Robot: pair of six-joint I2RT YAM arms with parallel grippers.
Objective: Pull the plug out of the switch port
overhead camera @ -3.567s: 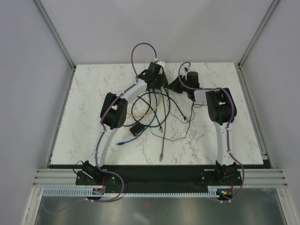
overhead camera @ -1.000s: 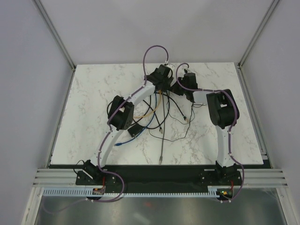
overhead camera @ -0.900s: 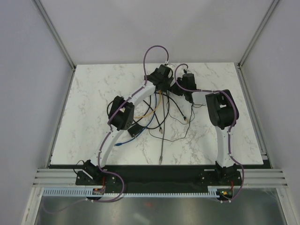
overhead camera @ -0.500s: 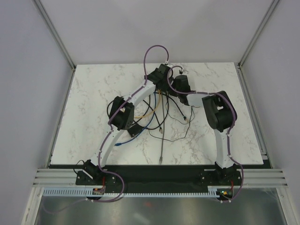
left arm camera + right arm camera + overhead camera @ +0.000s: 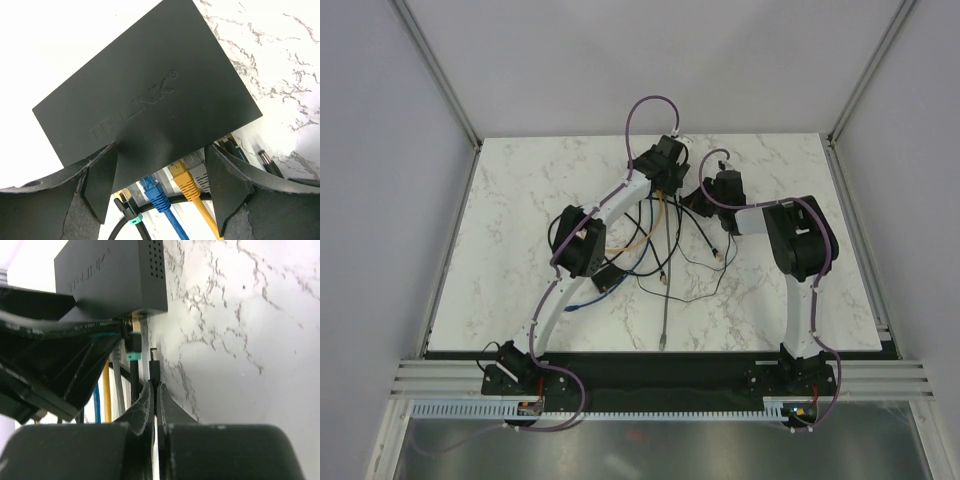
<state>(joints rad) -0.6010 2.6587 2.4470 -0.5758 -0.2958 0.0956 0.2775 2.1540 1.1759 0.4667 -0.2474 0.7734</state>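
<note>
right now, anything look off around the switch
Yes: the plug is out of the switch, its tip bare just off the corner, pinched in the right gripper. The yellow cable and blue cable are seated in their ports.

The flat black rectangular switch hides its own sockets; the cord of the black barrel plug disappears between the right gripper fingers.

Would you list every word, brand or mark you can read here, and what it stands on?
"TP-LINK" with a small ® mark: embossed on top of the switch.
Nothing else is readable: the cables and the plug show no legible text.
</note>
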